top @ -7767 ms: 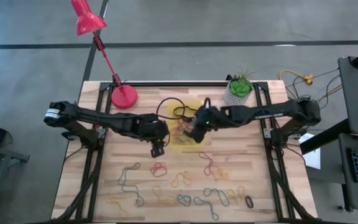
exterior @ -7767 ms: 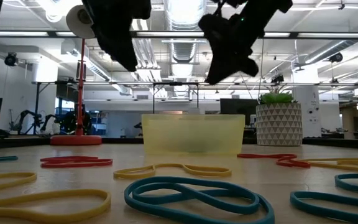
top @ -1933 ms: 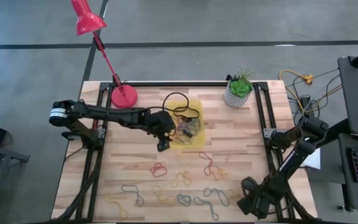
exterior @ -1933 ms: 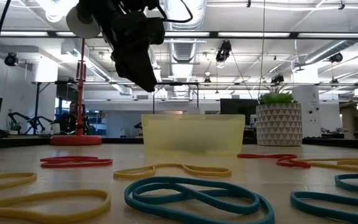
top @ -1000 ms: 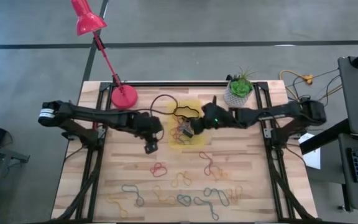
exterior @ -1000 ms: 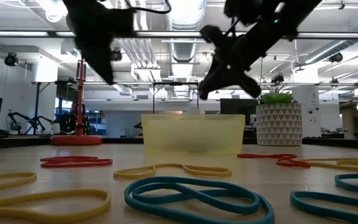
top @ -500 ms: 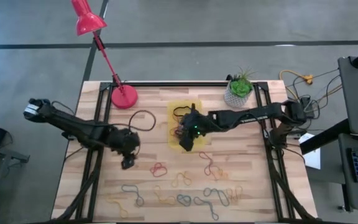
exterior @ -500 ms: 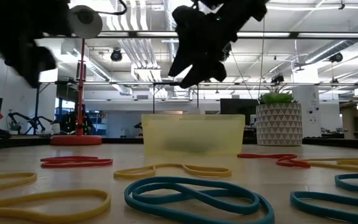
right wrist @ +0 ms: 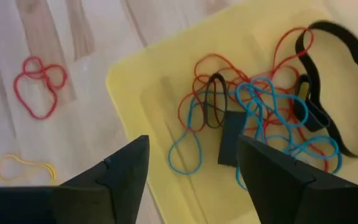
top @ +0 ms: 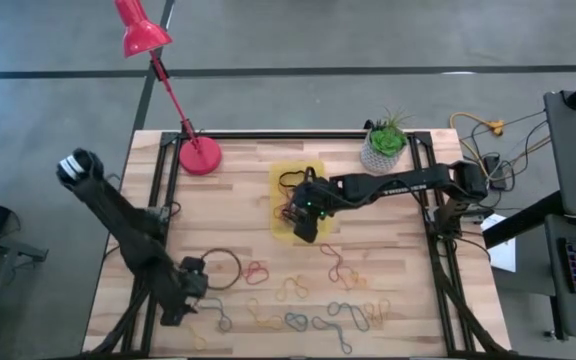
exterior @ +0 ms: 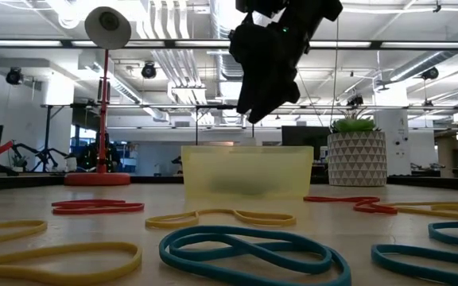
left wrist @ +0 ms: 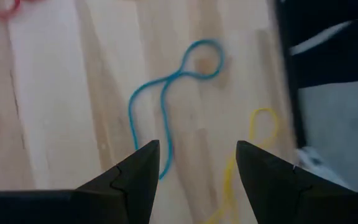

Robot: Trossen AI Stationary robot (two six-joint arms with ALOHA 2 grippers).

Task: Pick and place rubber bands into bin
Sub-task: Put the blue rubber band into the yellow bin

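The yellow bin (top: 280,180) stands at the table's far middle and holds red, blue and black rubber bands (right wrist: 253,106) and a black block (right wrist: 230,140). My right gripper (top: 307,222) hovers open and empty above the bin's near left part; it also shows in the low view (exterior: 254,99), well above the bin (exterior: 245,171). My left gripper (top: 176,312) is open and empty near the table's near left corner, above a blue band (left wrist: 166,99) and a yellow band (left wrist: 253,137) lying flat on the wood. More loose bands (top: 298,320) lie along the near edge.
A red desk lamp's base (top: 199,155) stands at the far left and a white pot with a plant (top: 385,145) at the far right. Red bands (top: 256,270) and yellow bands (top: 290,288) lie between the bin and the near edge. Black frame rails (top: 158,200) run along both sides.
My left gripper has swung away from the bin's left side toward the table's near left corner and now stands over the bands there. My right gripper has moved a little toward the left over the bin and stays above its near left part.
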